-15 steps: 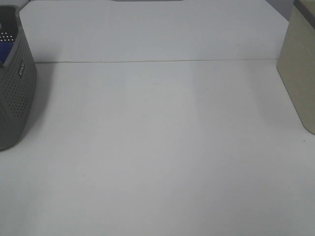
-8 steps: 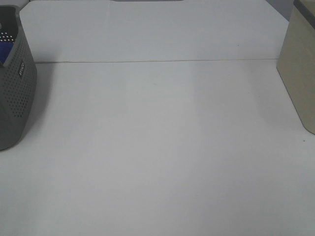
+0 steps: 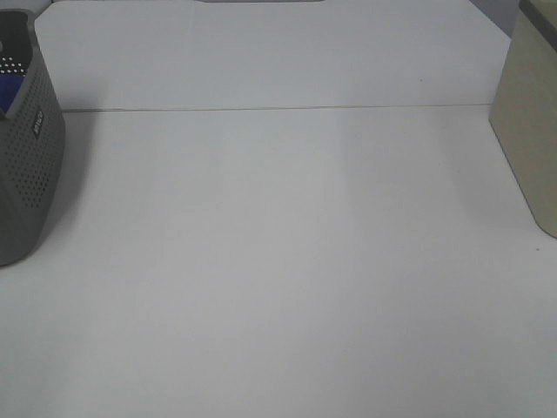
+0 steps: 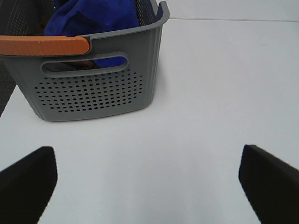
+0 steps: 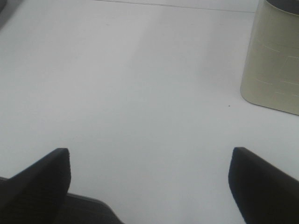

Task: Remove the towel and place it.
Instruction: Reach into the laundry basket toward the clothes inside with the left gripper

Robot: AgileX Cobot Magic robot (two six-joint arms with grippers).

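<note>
The royal-blue towel (image 4: pixel 93 18) lies bunched inside the grey perforated basket (image 4: pixel 93 88) with an orange handle (image 4: pixel 44 45). In the exterior high view the basket (image 3: pixel 26 165) stands at the far left edge, with a sliver of blue towel (image 3: pixel 7 94) showing inside. My left gripper (image 4: pixel 147 182) is open and empty, hovering over the white table short of the basket. My right gripper (image 5: pixel 149 182) is open and empty over bare table. Neither gripper shows in the exterior high view.
A beige container (image 3: pixel 531 113) stands at the right edge of the table, also in the right wrist view (image 5: pixel 275 56). A seam line (image 3: pixel 278 109) crosses the white table at the back.
</note>
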